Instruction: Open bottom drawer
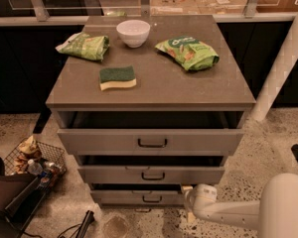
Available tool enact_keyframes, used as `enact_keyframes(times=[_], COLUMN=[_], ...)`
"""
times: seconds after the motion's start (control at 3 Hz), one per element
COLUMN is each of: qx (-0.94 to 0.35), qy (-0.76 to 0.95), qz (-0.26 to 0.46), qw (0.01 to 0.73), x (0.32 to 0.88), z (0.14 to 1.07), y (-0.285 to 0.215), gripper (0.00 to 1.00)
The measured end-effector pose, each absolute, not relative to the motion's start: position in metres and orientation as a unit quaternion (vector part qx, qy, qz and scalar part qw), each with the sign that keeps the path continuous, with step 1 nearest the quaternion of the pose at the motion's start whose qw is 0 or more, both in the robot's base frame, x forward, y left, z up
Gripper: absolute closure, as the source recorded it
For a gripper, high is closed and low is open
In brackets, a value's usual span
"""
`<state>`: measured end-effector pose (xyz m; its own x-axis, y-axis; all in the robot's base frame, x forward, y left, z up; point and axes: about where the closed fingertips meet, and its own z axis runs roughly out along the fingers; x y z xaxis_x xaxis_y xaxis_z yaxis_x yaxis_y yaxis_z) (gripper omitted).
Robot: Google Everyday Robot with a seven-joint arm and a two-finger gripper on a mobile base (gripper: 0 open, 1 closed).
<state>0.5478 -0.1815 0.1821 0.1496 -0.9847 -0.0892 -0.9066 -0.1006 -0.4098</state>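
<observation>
A grey cabinet fills the middle of the frame and has three drawers, each with one black bar handle and each standing a little out, with a dark gap above its front: the top drawer, the middle drawer and the bottom drawer. On the cabinet's top lie four things: one white bowl at the back, one green bag to its left, another green bag to its right, and one green-and-yellow sponge nearer the front. The bottom drawer sits low in the frame's centre, just above the speckled floor. The gripper is at the right end of that drawer's front, to the right of its handle and apart from it, on a white arm cut off at the lower right corner. The gripper is released; whether it touches the drawer front cannot be told. One wire basket of unclear items stands at lower left.
</observation>
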Motion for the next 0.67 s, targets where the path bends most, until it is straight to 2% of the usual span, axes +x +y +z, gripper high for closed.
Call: enact_keyframes(times=[0.33,0.67], qx=[-0.738,-0.740], qy=[0.641,0.641], qz=[-0.100,-0.091], qw=[0.183,0.180], x=[0.559,0.565], z=[0.174,0.161], y=[-0.177,-0.175], gripper=[0.00,0.18])
